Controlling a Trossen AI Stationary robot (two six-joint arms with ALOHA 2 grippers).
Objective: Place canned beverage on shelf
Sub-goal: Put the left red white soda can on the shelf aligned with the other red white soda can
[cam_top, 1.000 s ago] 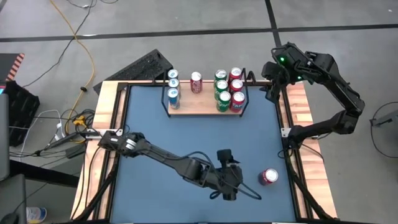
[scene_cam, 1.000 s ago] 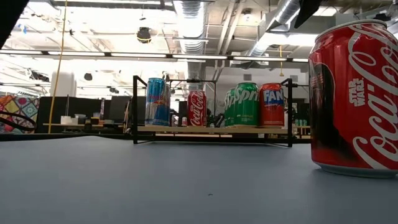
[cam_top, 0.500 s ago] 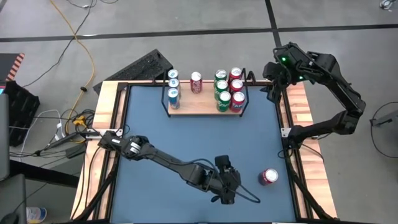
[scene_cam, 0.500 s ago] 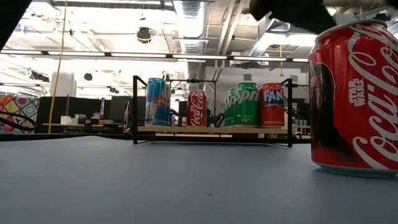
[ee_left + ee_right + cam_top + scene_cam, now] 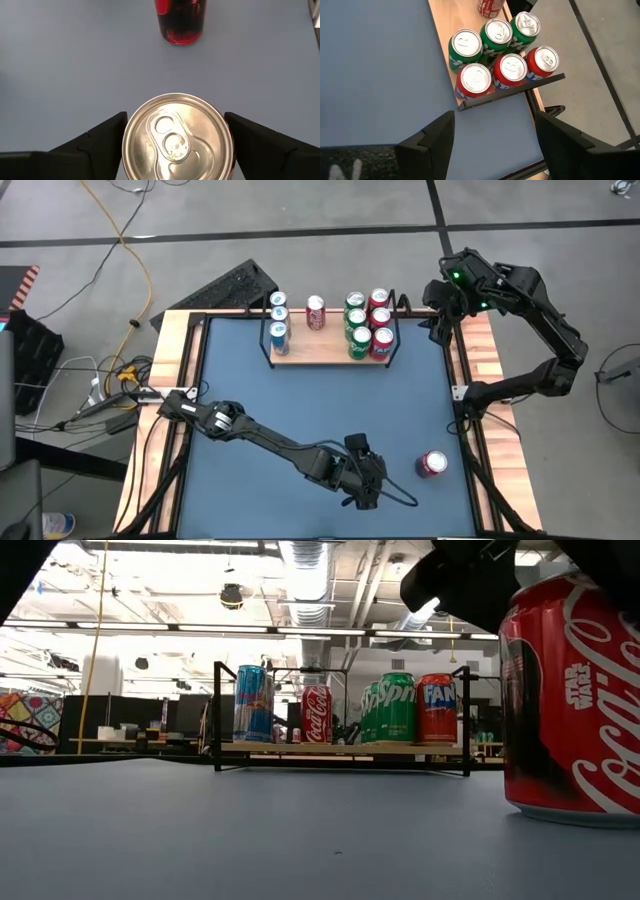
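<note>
A red Coca-Cola can (image 5: 177, 137) stands upright on the blue table near its front edge, large at the right of the low view (image 5: 575, 710). My left gripper (image 5: 175, 117) is open and points down over it, one finger on either side of its silver top. In the high view the left gripper (image 5: 362, 483) hides this can. A second red can (image 5: 432, 464) stands to its right, and also shows in the left wrist view (image 5: 180, 20). The light-wood shelf (image 5: 310, 352) holds several cans at the far side. My right gripper (image 5: 492, 145) is open and empty beside the shelf's right end (image 5: 440, 315). My left gripper comes at the can from above, pointing down, its two fingers (image 5: 102, 140) beside the can's upper rim (image 5: 131, 150). I cannot tell whether they touch it. The can stands on the table.
On the shelf stand blue cans (image 5: 279, 320) at the left, one red can (image 5: 316, 311), and green and red cans (image 5: 368, 325) at the right, with bare board between (image 5: 345, 747). A wooden rim (image 5: 180, 380) runs round the table. A black speckled slab lies beyond the far edge.
My left gripper has moved a little toward the table's near edge and come down over the Coca-Cola can. In the low view it has dropped in from above and now covers the can's top.
</note>
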